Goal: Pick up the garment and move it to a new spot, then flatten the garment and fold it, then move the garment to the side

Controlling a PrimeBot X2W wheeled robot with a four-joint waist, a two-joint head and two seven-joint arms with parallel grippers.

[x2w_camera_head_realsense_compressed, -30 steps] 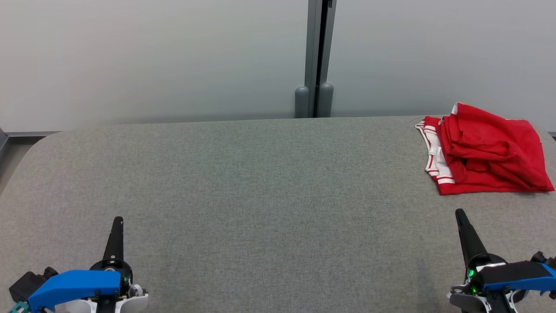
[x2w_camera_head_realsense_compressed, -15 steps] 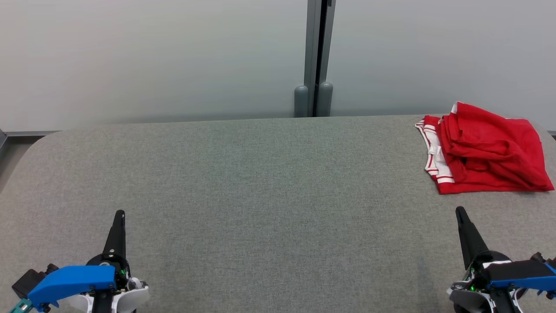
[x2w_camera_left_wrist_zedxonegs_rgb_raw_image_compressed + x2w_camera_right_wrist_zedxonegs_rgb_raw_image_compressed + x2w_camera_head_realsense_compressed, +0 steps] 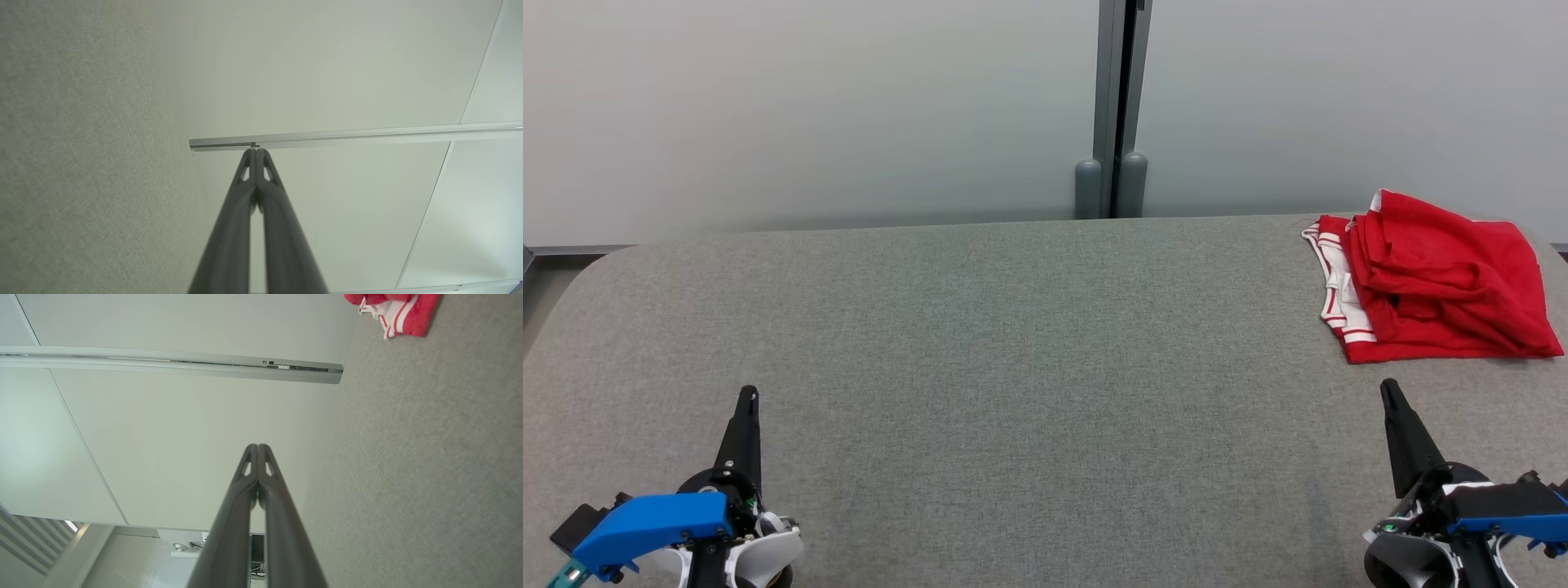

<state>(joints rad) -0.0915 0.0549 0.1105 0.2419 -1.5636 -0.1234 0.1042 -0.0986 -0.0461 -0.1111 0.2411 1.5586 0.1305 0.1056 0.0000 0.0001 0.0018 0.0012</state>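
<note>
Left gripper (image 3: 747,394) and right gripper (image 3: 1388,385) sit shut and empty over the grey surface (image 3: 1029,367) in the head view. The folded red garment (image 3: 1445,282) lies just ahead of the right one, apparently already set aside. Left wrist view: fingers pressed together, bare surface alongside. Right wrist view: fingers likewise closed, with the garment ahead and off to their right.

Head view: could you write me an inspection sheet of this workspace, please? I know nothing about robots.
Surface: grey fabric-covered table, rounded corners.
Job's things: red garment with white-striped trim, loosely folded, lying at the far right.
Clutter: nothing seen.
Grippers: left gripper and right gripper both shut, empty, at the near edge, apart from the garment.
Cables: nothing seen.
Surroundings: pale wall panels and a grey vertical post behind the table.
</note>
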